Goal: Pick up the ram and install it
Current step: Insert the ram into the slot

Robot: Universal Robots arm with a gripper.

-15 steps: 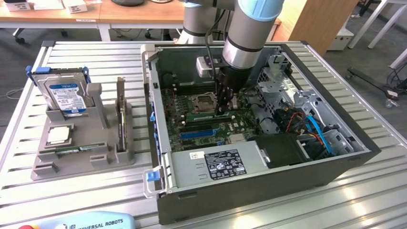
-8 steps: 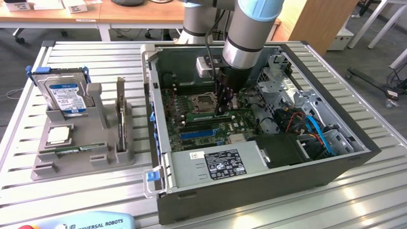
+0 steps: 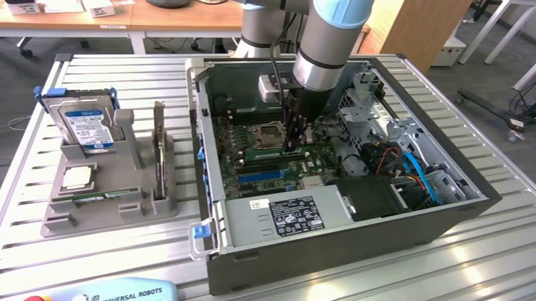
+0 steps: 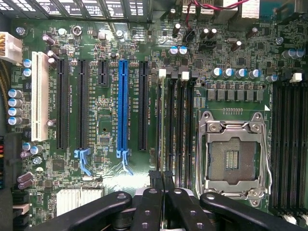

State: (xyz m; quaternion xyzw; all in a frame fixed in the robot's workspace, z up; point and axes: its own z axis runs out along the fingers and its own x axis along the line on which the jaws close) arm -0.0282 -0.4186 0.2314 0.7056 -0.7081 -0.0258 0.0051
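Claw [image 3: 293,149] closed over motherboard [image 3: 251,160] | ram [image 3: 102,196] between fingers, at memory slots

The scene is taken in by the exterior view from above and at a slant, from far enough back that the slatted table [image 3: 125,75], the open computer case [image 3: 335,251] and the lower part of the arm [image 3: 322,56] are all seen. The wrist view is taken from close above, past the gripper [image 4: 161,177], and is faced straight down onto the motherboard [image 4: 108,120] inside the case. That motherboard [image 3: 289,166], with its processor socket [image 4: 231,154] [image 3: 268,133] and blue slot [image 4: 122,110] [image 3: 260,175], is shared by both views, small in the one and large in the other.
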